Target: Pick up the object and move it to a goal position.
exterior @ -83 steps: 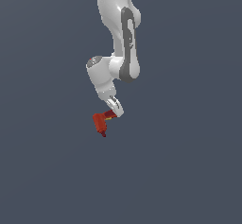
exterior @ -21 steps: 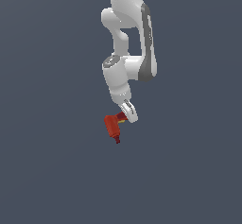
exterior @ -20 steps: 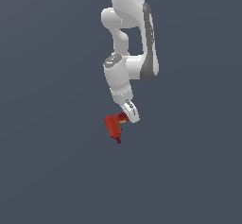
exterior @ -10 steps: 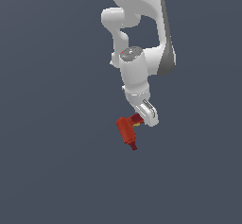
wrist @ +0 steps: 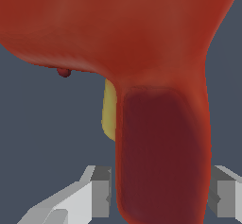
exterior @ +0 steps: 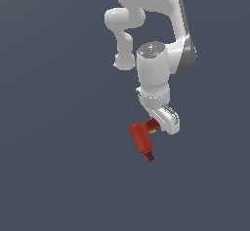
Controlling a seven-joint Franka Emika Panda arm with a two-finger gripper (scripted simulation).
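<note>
While pinching the dark-red handle between both jaws, gripper (exterior: 155,127) holding red L-shaped drill (exterior: 141,138) at frame centre, narrow tip pointing down, yellow-green spot showing.

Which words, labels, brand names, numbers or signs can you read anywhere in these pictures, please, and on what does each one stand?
None: neither view shows any readable text.
The small red L-shaped drill-like object carries only a plain yellow-green spot, with no lettering.
The white gripper and the white arm are unmarked.
</note>
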